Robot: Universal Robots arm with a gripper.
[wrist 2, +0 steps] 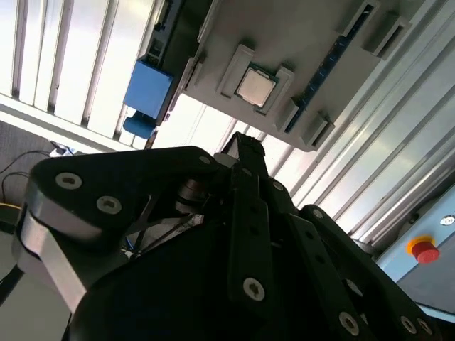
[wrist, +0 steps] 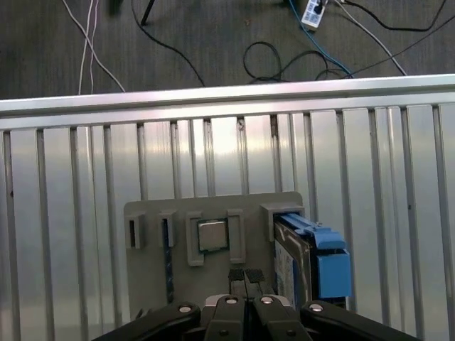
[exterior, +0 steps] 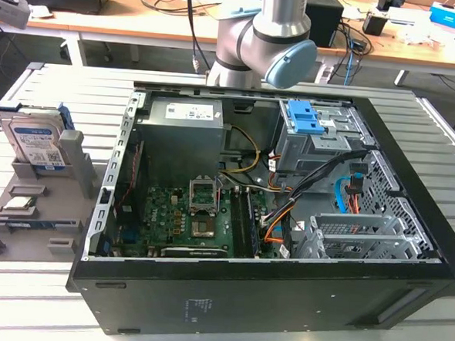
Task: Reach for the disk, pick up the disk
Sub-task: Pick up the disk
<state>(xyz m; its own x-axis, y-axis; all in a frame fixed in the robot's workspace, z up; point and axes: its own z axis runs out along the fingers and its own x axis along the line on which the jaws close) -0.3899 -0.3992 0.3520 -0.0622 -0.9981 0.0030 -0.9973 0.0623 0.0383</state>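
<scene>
Over gray tray [wrist: 148, 284] — gripper [wrist: 245, 275] closed, empty, near chip [wrist: 212, 235]; disk [wrist: 306, 261] upright alongside.

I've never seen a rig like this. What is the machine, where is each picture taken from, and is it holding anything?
It is a robot arm behind an open computer case on a slatted metal table. The exterior view looks on from off the arm; both wrist views ride on the arm, looking past its black gripper. At the exterior view's left, a grey holder carries the disk, standing on edge, and a small chip. The gripper, shut and empty, hovers above that holder.
</scene>
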